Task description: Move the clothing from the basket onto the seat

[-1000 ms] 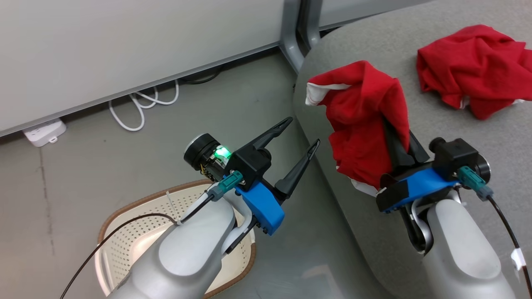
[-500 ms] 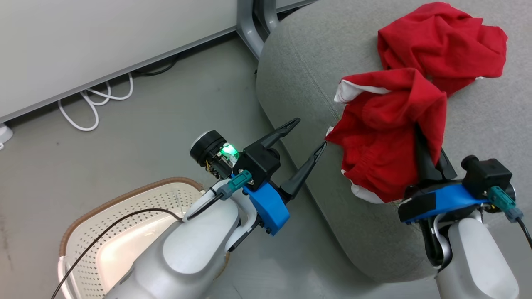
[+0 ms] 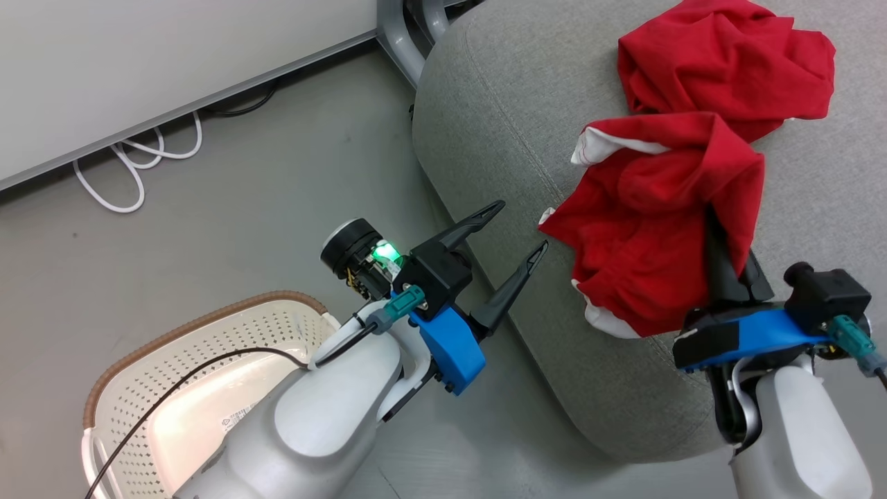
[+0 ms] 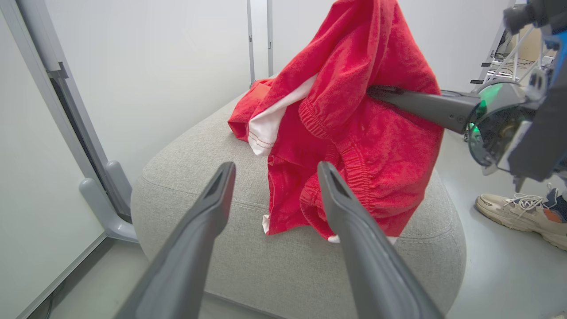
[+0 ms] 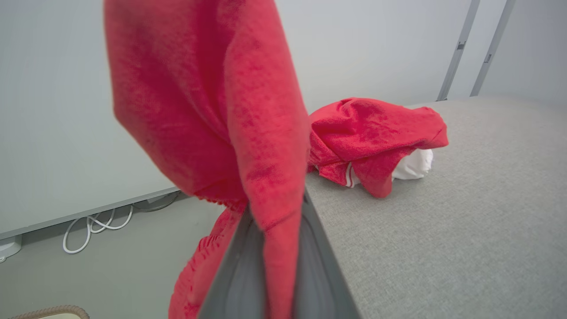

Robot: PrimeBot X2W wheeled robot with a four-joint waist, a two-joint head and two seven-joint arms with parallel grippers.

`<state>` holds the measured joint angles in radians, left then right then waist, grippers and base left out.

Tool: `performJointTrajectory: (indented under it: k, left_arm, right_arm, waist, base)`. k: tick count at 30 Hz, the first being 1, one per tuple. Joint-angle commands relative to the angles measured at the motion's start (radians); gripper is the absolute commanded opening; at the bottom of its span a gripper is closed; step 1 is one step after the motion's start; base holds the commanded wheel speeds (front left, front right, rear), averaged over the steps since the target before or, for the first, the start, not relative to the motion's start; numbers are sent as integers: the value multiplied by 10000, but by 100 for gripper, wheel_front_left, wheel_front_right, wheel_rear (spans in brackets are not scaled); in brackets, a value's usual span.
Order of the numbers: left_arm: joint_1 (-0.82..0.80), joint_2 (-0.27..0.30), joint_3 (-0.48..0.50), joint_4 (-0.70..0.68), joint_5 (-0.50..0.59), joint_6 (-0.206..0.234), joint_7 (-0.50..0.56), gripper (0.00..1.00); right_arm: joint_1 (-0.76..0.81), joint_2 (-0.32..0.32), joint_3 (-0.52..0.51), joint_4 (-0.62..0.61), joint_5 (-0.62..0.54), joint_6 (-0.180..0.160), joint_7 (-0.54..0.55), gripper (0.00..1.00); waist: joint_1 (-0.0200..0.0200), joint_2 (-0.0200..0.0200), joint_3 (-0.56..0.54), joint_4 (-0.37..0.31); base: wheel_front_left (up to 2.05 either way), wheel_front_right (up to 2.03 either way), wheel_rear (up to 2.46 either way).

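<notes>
A bright red garment (image 3: 651,229) with white trim hangs bunched over the front edge of the grey seat (image 3: 499,125), and my right gripper (image 3: 721,242) is shut on it, fingertips buried in the cloth. The right wrist view has the fabric (image 5: 212,110) draped over those fingers. A second red garment (image 3: 721,62) lies crumpled on the seat just behind. My left gripper (image 3: 522,224) is open and holds nothing, left of the seat's rounded corner, fingers pointing at the hanging garment (image 4: 354,88). The cream basket (image 3: 138,374) stands on the floor at lower left, partly hidden by my left forearm.
White cables (image 3: 132,173) loop on the grey floor along the wall's base. A grey metal frame leg (image 3: 398,34) stands by the seat's far corner. A person's shoe (image 4: 518,212) rests on the floor beyond the seat.
The head camera has turned, shifting the whole picture. My right gripper has carried the red garment farther over the seat, close to the second garment. The left gripper stays open.
</notes>
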<state>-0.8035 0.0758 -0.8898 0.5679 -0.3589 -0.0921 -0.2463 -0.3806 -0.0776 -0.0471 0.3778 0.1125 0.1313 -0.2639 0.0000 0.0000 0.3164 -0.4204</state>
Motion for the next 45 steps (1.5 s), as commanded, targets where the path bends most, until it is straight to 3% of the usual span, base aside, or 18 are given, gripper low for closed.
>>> performJointTrajectory:
  k: [1,8,17,25,33,40,45]
  left_arm:
    - [-151,38,-4,27,-57,4,28,100]
    - [-371,108,31,-130,-111,59,95,100]
    - [-939,451,5,-497,124,119,368,100]
    - [-1718,1051,34,-1128,428,217,859,100]
    - [-2188,1571,17,-1787,663,259,1334,100]
    - [-2376,1829,-43,-2303,721,304,1680,100]
    - [-2444,1818,-145,-2498,772,294,1813,100]
  right_arm:
    - [-156,-28,-82,-145,-65,-11,-6,0]
    - [-1117,-342,-214,-602,-60,-11,-6,0]
    - [-3443,-721,-1143,-1449,108,-11,-6,0]
    - [-5870,-2259,-3132,-1689,481,-11,-4,0]
    - [-6726,-3407,-4009,-847,625,-11,-4,0]
    - [-6370,-3558,-4514,181,416,-9,-4,0]
    - [-6032,-2983,-4592,741,-563,-11,-4,0]
  waist:
    - [0,0,29,50]
    - [0,0,492,214]
    - [0,0,1874,366]
    - [0,0,3580,480]
    - [0,0,4605,287]
    - [0,0,5197,299]
    - [0,0,5454,489]
  base:
    - [0,0,0]
    - [0,0,0]
    - [0,0,0]
    - [0,0,0]
    - [0,0,0]
    - [0,0,0]
    - [0,0,0]
